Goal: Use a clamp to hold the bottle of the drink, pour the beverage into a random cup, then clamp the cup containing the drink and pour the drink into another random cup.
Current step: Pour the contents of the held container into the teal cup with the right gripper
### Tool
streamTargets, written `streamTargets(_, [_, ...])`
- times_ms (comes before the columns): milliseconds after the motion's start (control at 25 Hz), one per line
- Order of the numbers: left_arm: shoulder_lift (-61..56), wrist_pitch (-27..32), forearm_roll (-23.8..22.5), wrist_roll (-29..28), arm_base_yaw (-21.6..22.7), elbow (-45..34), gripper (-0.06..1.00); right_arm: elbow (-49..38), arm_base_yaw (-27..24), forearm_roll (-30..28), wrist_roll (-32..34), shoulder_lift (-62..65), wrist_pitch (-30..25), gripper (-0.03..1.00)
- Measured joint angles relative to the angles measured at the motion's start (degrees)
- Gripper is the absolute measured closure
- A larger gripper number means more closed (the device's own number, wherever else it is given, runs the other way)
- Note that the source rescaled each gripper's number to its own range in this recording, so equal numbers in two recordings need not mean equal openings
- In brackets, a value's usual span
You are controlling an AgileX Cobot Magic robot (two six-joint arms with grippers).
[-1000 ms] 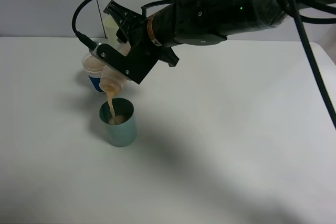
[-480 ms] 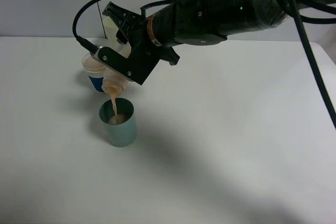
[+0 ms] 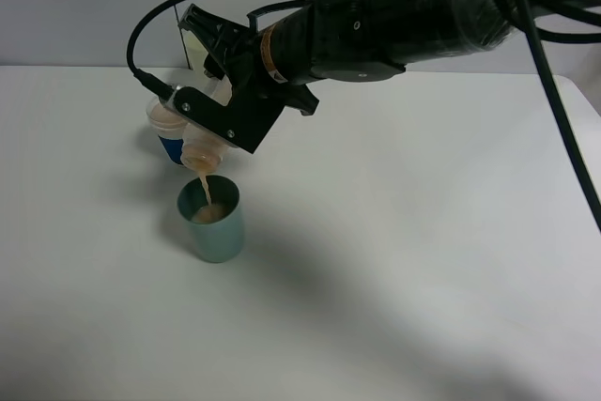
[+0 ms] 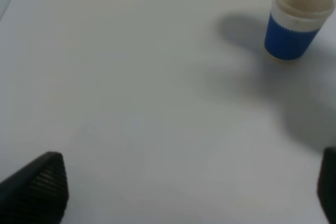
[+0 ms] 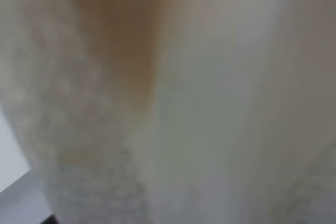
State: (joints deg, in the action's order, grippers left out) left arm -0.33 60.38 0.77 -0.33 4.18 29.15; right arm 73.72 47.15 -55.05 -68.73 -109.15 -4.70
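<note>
The white table (image 3: 423, 232) is carrying everything, and the bulky black right arm (image 3: 404, 16) is reaching across it from the right side to the left. The right gripper (image 3: 214, 119) is clenching the bottle (image 3: 199, 154), tipping it mouth-down above the teal cup (image 3: 218, 232). The teal cup is standing upright near the table's left front, directly beneath the bottle's neck. The blue paper cup (image 3: 167, 133) is standing just behind it, upright and apart from it, showing a beige inside in the left wrist view (image 4: 294, 30). A pale yellow-green tumbler (image 3: 195, 44) is peeking out behind the gripper. The left gripper (image 4: 184, 187) is hanging released over bare table, its two black tips sitting wide apart with nothing between them. The beverage (image 3: 204, 190) is falling in a thin beige-pink stream from the bottle into the teal cup, pooling at its bottom.
</note>
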Motion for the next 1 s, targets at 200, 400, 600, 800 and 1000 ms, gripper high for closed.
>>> streamTargets(200, [0.0, 0.0, 0.0, 0.0, 0.0, 0.0, 0.10, 0.0, 0.1, 0.0, -0.8, 0.1, 0.2, 0.97])
streamTargets(400, [0.0, 0.0, 0.0, 0.0, 0.0, 0.0, 0.10, 0.0, 0.3, 0.0, -1.0, 0.1, 0.8, 0.97])
streamTargets(600, [0.0, 0.0, 0.0, 0.0, 0.0, 0.0, 0.10, 0.0, 0.4, 0.0, -1.3, 0.1, 0.8, 0.97])
streamTargets(800, [0.0, 0.0, 0.0, 0.0, 0.0, 0.0, 0.10, 0.0, 0.4, 0.0, -2.2, 0.1, 0.8, 0.97])
streamTargets(1000, [0.0, 0.0, 0.0, 0.0, 0.0, 0.0, 0.10, 0.0, 0.9, 0.0, -3.2, 0.1, 1.1, 0.97])
